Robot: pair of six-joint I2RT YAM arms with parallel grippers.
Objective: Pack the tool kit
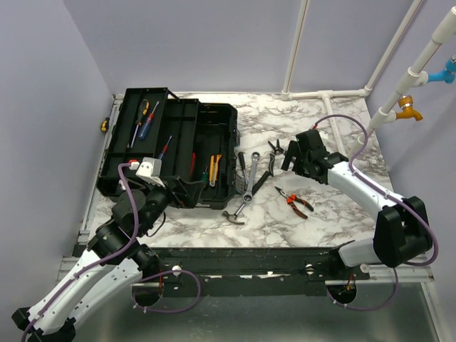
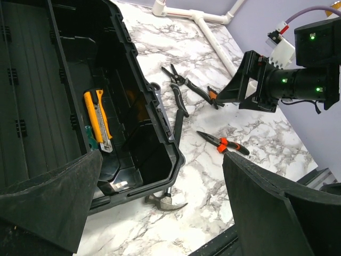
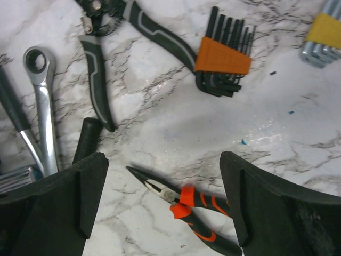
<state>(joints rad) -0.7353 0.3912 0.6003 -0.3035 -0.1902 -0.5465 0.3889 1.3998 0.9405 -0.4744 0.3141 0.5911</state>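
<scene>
The black toolbox [image 1: 214,117] lies open at the left of the marble table, with screwdrivers [image 1: 146,117] in its tray and a yellow utility knife [image 2: 98,120] in its bin. Loose to its right lie a hammer [image 1: 234,216], a ratchet wrench [image 3: 42,106], grey-handled pliers [image 3: 138,26] and orange-handled pliers [image 3: 186,205]. My left gripper [image 1: 187,191] hangs open over the toolbox's front right corner [image 2: 176,154], holding nothing. The right gripper [image 3: 162,160] is open above the table, and the orange pliers show between its fingers, untouched.
An orange-holdered hex key set [image 3: 224,56] and a yellow-holdered one [image 3: 322,32] lie on the far side of the pliers. White pipes [image 1: 324,94] run along the table's back edge. Purple walls close in the left and back sides.
</scene>
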